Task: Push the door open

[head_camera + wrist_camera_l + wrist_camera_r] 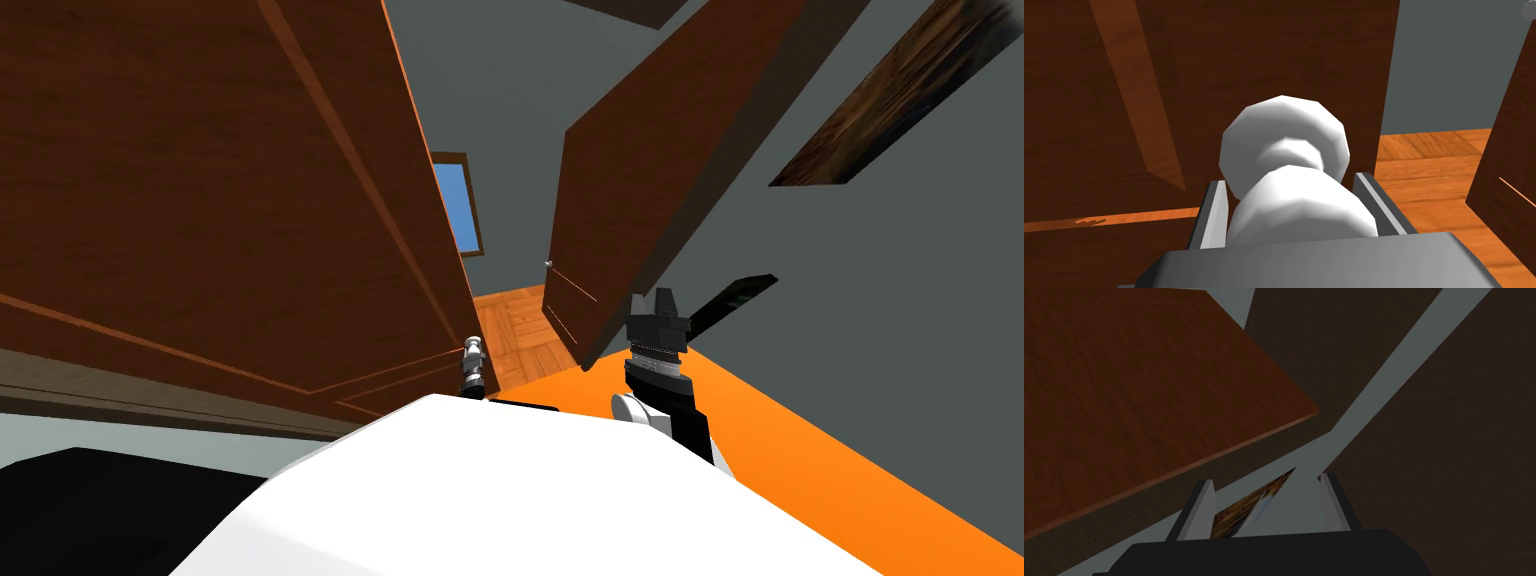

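Brown door [220, 200] stands close on my left front, ajar. Its free edge leaves gap onto parquet floor [515, 330], with grey wall and window [458, 205] beyond. White knob [1284, 150] sits near door's free edge, low down. My left pincer [1290, 182] is clamped on knob, fingers [1216, 200] pressed to both sides of near bulb. Right pincer [1265, 480] is raised at my right beside second brown door leaf [640, 170], fingers spread, holding nothing.
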{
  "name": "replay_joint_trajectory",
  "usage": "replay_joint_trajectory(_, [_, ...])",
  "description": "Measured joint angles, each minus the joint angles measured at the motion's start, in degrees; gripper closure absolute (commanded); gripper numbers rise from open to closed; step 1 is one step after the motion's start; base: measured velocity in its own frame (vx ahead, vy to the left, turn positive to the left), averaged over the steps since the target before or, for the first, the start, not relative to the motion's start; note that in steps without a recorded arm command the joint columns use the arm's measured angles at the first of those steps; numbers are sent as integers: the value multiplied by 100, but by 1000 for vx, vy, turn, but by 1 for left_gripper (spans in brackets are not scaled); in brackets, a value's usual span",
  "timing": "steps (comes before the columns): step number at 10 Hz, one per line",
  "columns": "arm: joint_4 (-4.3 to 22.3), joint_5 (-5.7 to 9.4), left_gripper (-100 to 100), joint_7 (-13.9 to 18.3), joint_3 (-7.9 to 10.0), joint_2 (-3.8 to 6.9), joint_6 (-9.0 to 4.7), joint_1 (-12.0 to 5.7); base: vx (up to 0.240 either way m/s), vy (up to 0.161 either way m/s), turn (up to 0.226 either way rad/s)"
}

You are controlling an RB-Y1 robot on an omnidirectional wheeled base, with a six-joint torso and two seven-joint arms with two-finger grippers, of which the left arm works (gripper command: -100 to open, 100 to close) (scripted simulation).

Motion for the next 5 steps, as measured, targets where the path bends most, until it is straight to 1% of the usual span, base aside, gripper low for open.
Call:
replay_joint_trajectory(1, [-3,61,100,-14,78,5,-44,17,222,12,-114])
replay_joint_trajectory(2, [-70,147,100,-38,178,53,-37,45,191,28,-73])
replay_joint_trajectory(3, [-89,186,100,-20,237,81,-100,71,178,9,-104])
replay_joint_trajectory(4, [81,241,100,88,317,137,-223,-16,143,-2,-66])
replay_joint_trajectory(5, [87,303,100,72,408,119,-280,-16,70,-3,-17])
